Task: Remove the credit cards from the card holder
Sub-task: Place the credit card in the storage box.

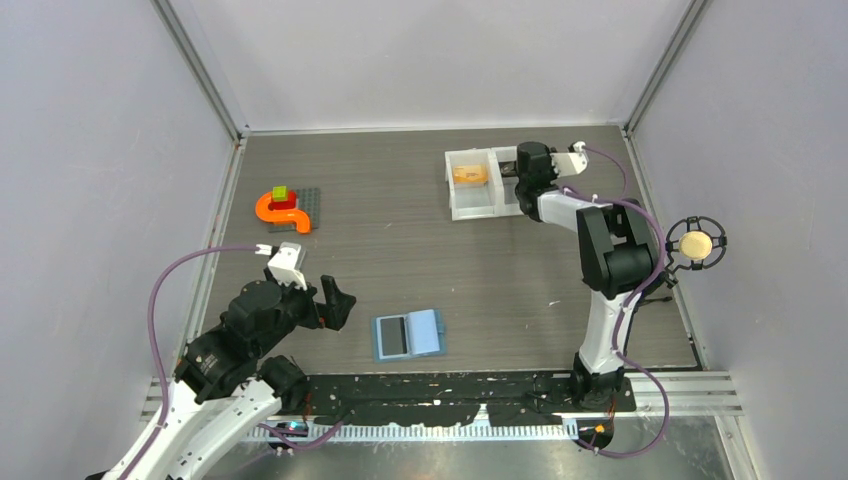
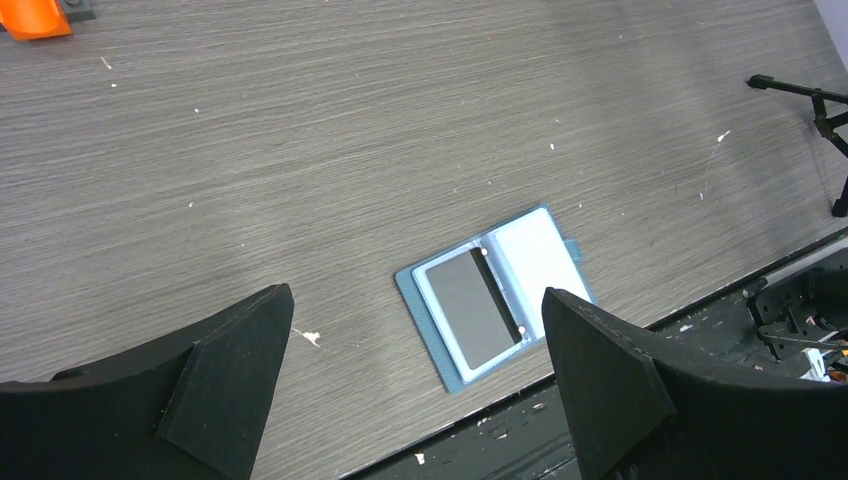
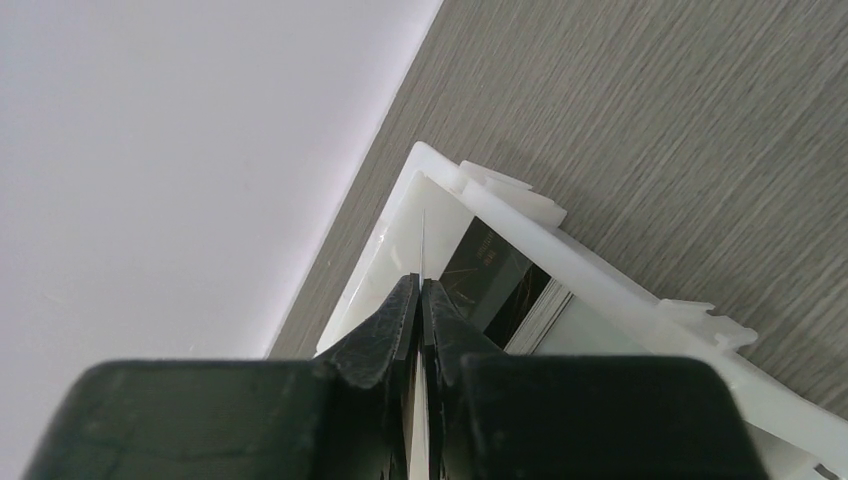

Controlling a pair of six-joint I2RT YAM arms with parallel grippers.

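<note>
I am pinching a thin credit card (image 3: 423,240) edge-on in the right gripper (image 3: 421,285), directly over the white tray (image 3: 600,275), where a dark card (image 3: 495,280) is lying, ready for release. The left gripper (image 2: 415,292) is hovering with its fingers spread wide, and the card holder (image 2: 535,255) is lying open just ahead of them.

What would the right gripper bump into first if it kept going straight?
Probably the white tray: the right gripper, shut on a thin card seen edge-on, points into the compartment holding a dark card. Which part comes first is unclear.

left arm (image 1: 255,320): jaws wide apart | right arm (image 1: 610,250): extended, jaws pinched together
</note>
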